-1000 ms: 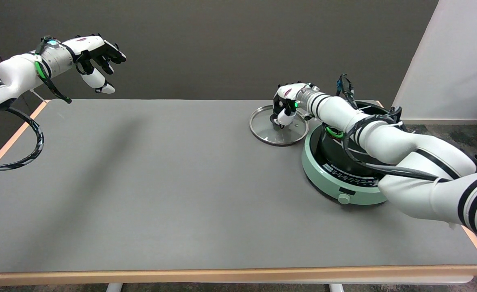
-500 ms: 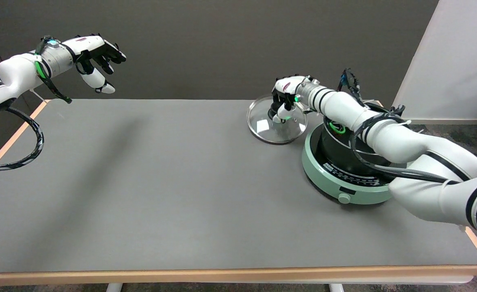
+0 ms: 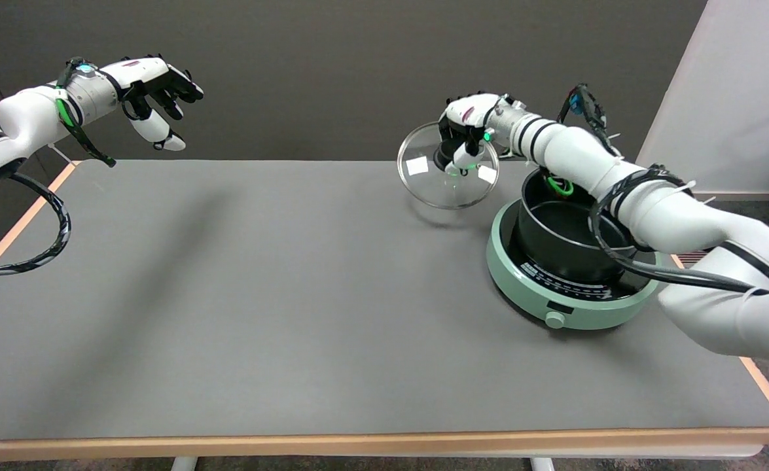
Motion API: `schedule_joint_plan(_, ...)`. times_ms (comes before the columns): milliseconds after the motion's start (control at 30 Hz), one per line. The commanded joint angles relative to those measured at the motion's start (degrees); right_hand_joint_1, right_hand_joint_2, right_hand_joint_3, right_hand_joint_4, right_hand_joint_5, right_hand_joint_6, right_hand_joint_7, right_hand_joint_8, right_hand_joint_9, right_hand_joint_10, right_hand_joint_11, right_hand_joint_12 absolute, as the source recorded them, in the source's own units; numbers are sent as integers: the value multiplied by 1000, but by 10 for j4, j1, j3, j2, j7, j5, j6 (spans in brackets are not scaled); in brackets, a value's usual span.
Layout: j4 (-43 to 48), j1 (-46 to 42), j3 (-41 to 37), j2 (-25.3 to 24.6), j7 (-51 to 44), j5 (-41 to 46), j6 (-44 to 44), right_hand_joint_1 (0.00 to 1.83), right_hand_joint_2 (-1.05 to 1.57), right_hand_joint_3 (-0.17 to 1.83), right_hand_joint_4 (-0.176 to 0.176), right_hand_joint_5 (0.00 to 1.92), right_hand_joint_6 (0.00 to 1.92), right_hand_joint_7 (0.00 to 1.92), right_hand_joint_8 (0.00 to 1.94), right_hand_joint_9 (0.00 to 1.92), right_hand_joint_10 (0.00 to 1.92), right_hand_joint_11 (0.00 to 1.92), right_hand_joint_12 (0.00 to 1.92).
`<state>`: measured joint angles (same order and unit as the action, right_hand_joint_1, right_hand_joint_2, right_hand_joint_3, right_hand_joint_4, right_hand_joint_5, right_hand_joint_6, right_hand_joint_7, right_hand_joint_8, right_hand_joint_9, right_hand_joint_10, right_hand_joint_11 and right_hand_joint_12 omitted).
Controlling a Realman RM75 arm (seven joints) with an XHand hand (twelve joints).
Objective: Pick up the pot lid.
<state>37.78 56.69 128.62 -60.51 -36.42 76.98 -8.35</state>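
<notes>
My right hand [image 3: 466, 134] has its fingers [image 3: 464, 157] curled in around the dark knob at the centre of the pot lid [image 3: 447, 167], and I hold the lid up in the air by that knob. The lid is a round disc of clear glass with a thin bright metal rim, tilted so that its face turns partly toward the camera. Through the glass I can see the dark wall and the grey surface behind it. Two small pale patches of reflected light sit on the glass, one on each side of the knob, and a green glow from my wrist shows near the knob.

Taking the pot [image 3: 564, 239] as my mark: the lid hangs to the left of it and farther from the camera, apart from its rim and clear of the table [image 3: 260, 294], with a faint shadow lying on the tabletop below the lid. The pot is black and open, and stands on a round mint-green cooker [image 3: 564, 307] with a small knob at its near edge. My forearm passes over the far side of the pot.
</notes>
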Motion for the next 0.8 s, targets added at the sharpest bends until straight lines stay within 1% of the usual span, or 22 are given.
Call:
schedule_joint_plan(33, 73, 4, 1, 46, 15, 3, -19, 1201, 1090, 233, -74, 701, 1349, 939, 1227, 865, 1327, 671, 1623)
schedule_joint_plan(133, 82, 5, -3, 51, 30, 3, -19, 1199, 1089, 234, -70, 703, 1349, 938, 1227, 863, 1328, 669, 1629)
schedule_joint_plan(233, 96, 5, -5, 58, 32, 3, -21, 1202, 1073, 254, -66, 716, 1337, 948, 1211, 873, 1325, 719, 1604)
schedule_joint_plan(367, 127, 1, -15, 72, 41, 3, -23, 1201, 1068, 256, -56, 727, 1329, 952, 1197, 879, 1313, 731, 1598)
schedule_joint_plan(533, 160, -10, -55, 90, 95, 3, -41, 1199, 1075, 244, -60, 723, 1331, 955, 1190, 881, 1304, 739, 1595)
schedule_joint_plan(667, 201, -29, -87, 109, 114, 3, -47, 1193, 1092, 219, -60, 716, 1337, 948, 1194, 878, 1306, 735, 1620)
schedule_joint_plan(800, 252, -62, -140, 130, 135, 3, -47, 1191, 1099, 208, -53, 713, 1341, 943, 1198, 882, 1305, 710, 1627)
